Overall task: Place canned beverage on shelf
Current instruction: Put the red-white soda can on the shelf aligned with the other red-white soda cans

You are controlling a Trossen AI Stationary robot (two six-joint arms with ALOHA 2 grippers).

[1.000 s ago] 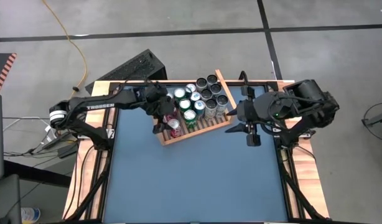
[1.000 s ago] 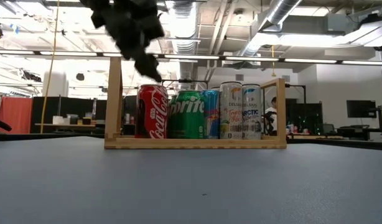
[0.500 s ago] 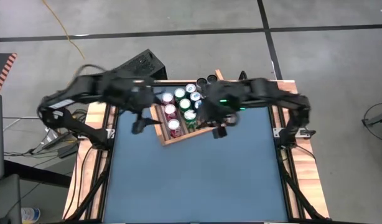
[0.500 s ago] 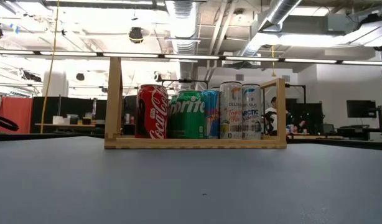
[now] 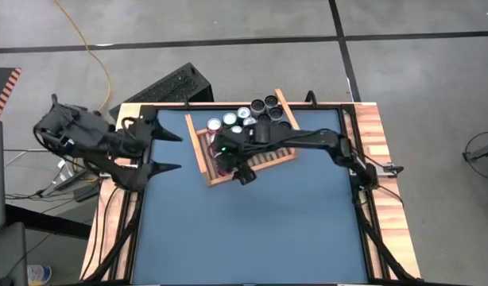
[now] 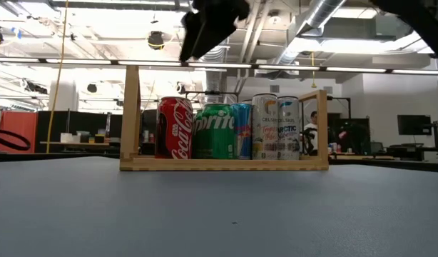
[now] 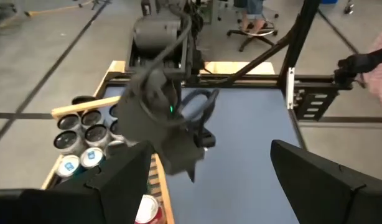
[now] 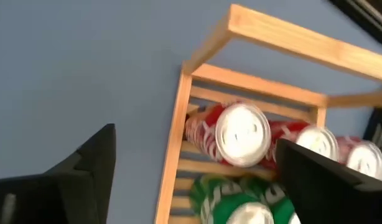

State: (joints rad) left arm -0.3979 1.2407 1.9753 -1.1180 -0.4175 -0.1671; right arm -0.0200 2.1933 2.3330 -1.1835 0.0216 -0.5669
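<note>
The right tool [image 5: 238, 168] hangs above the near-left corner of the shelf [image 5: 203, 151], its two fingers spread wide apart with nothing between them, and the right wrist view looks straight down past those fingers [image 8: 66, 171] onto a red can [image 8: 241, 134] standing upright in the corner of the rack, a green can [image 8: 241, 208] just beside it. The shelf sits angled on the blue worktop [image 5: 252, 230], toward its far edge, loaded with cans standing upright and packed side by side; dark-topped ones fill the far right end, silver-topped ones the middle, red ones the left. From the low view the front row reads red can [image 6: 174, 128], green can [image 6: 215, 132], then pale cans [image 6: 276, 128] to the right, all inside the low wooden frame, with the right arm's dark bulk overhead at the top of the frame. The left tool [image 5: 166, 151] waits well off to the left, over the worktop's left edge, fingers splayed fully open and gripping nothing. Its wrist view shows the right arm [image 7: 157, 118] leaning over the rack, cans visible beneath it.
</note>
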